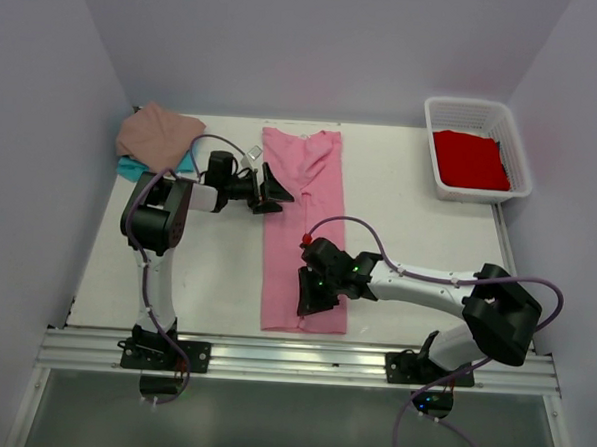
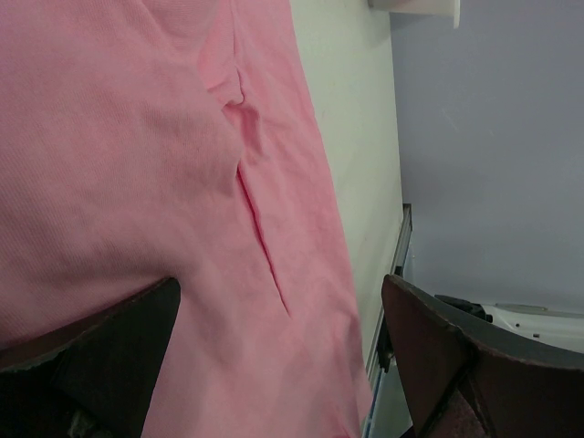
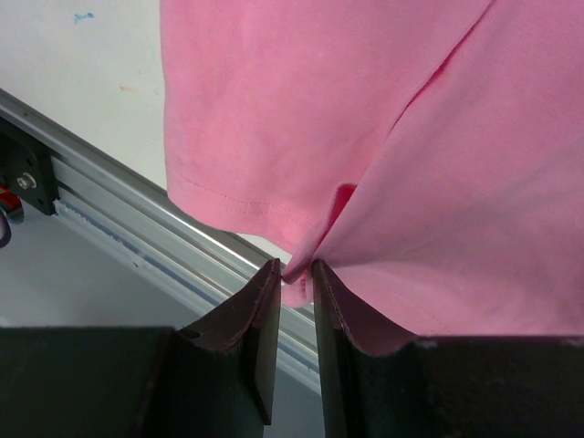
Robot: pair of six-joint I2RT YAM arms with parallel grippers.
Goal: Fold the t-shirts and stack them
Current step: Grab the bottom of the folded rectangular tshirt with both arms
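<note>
The bright pink t-shirt [image 1: 301,219] lies folded into a long strip down the middle of the table. My right gripper [image 1: 310,296] is shut on a pinch of its near hem, as the right wrist view shows [image 3: 297,272], with the shirt [image 3: 365,119] spread beyond. My left gripper [image 1: 277,192] is open at the strip's left edge, farther back. In the left wrist view its fingers [image 2: 456,365] stand wide apart over the pink cloth [image 2: 164,164]. The tan-pink shirt [image 1: 159,136] lies on the teal shirt [image 1: 136,168] at the back left. The red shirt [image 1: 469,159] lies in the basket.
A white lattice basket [image 1: 517,155] stands at the back right corner. An aluminium rail [image 1: 291,358] runs along the table's near edge, also seen in the right wrist view [image 3: 109,228]. Lilac walls close in the table on three sides.
</note>
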